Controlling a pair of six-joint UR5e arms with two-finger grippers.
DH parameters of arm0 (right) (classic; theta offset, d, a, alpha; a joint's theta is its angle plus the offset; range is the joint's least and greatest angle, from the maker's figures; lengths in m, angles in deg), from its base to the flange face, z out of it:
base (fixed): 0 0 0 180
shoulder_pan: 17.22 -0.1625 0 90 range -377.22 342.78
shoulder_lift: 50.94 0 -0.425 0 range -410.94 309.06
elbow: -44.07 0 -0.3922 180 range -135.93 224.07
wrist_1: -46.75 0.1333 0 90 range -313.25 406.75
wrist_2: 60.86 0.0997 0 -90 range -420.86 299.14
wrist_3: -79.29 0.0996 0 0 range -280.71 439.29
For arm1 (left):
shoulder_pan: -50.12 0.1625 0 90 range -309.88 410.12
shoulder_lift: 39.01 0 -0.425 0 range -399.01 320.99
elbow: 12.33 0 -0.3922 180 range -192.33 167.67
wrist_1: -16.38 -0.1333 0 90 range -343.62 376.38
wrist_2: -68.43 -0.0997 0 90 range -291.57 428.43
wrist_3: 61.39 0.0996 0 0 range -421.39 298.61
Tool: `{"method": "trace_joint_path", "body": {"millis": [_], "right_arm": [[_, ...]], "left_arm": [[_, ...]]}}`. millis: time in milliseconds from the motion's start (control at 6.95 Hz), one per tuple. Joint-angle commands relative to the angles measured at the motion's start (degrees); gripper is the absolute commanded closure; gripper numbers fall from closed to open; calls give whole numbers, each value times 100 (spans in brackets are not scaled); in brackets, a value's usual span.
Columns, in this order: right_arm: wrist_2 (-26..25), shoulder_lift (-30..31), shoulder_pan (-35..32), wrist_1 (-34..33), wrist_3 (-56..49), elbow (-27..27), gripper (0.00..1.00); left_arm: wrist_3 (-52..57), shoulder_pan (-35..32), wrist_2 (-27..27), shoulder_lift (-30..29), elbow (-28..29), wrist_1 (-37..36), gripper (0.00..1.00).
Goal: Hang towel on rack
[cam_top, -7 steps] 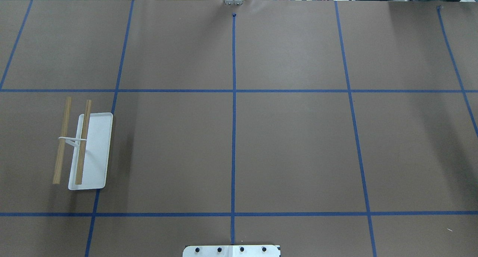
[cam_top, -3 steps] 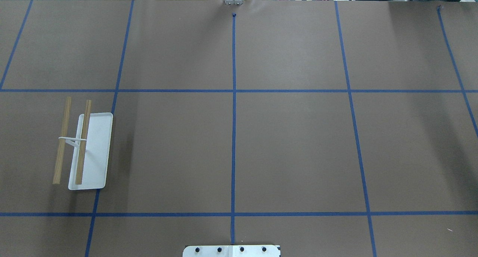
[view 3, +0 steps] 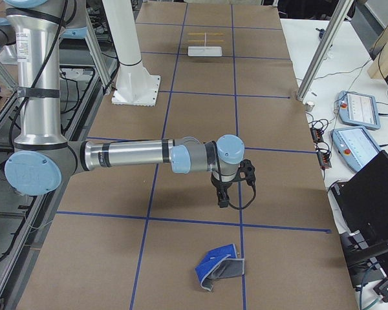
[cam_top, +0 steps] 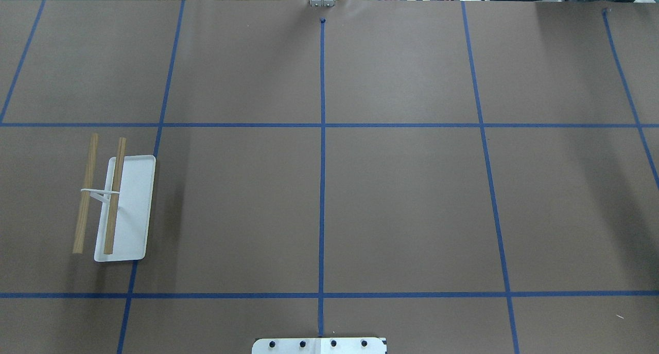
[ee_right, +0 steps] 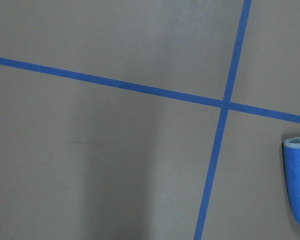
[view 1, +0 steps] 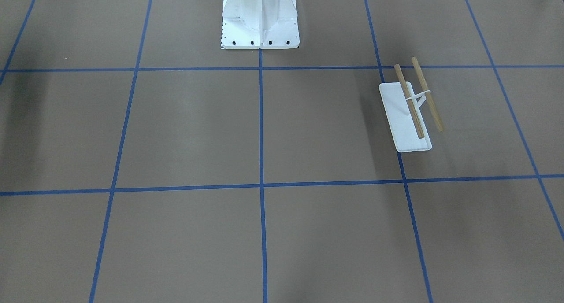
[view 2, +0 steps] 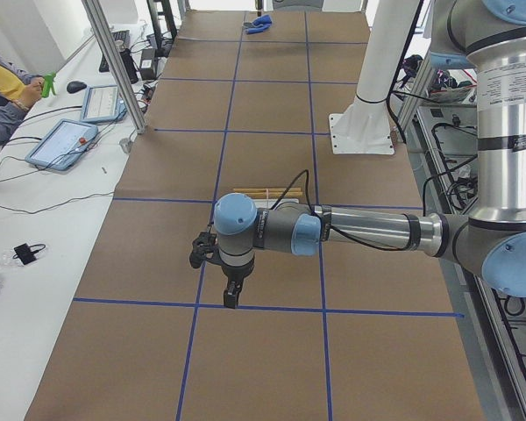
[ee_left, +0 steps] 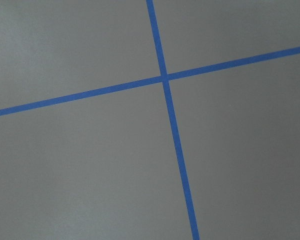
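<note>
My left pincer (view 2: 231, 298) hangs over the brown table (cam_top: 412, 199) and points down. I cannot tell if it is wide or narrow. My right pincer (view 3: 224, 201) hangs the same way, and I cannot tell there either. The towel (view 3: 216, 266) lies crumpled near the table's right end. The rack (cam_top: 131, 210) stands near the left end, well apart from the towel.

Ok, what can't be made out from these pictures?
The towel: right wrist view, cut off by the right edge; the overhead and front-facing views do not reach it.
The left gripper and right gripper: seen only in the side views.
The rack: exterior left, base hidden behind the left arm.
</note>
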Motion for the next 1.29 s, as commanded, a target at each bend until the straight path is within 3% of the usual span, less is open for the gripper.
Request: {"method": "trace_joint_path", "body": {"millis": [0, 431, 863, 1150], "right_arm": [[179, 6, 14, 23, -15, 15, 0], [153, 50, 14, 23, -50, 85, 0], [74, -99, 5, 41, -1030, 813, 0], [-409, -388, -248, 32, -1673, 1305, 0]], "left_arm": [[25, 8, -9, 17, 32, 9, 2], [16, 8, 0, 18, 23, 9, 2], [7, 8, -9, 18, 49, 9, 2], [7, 8, -9, 18, 93, 9, 2]]}}
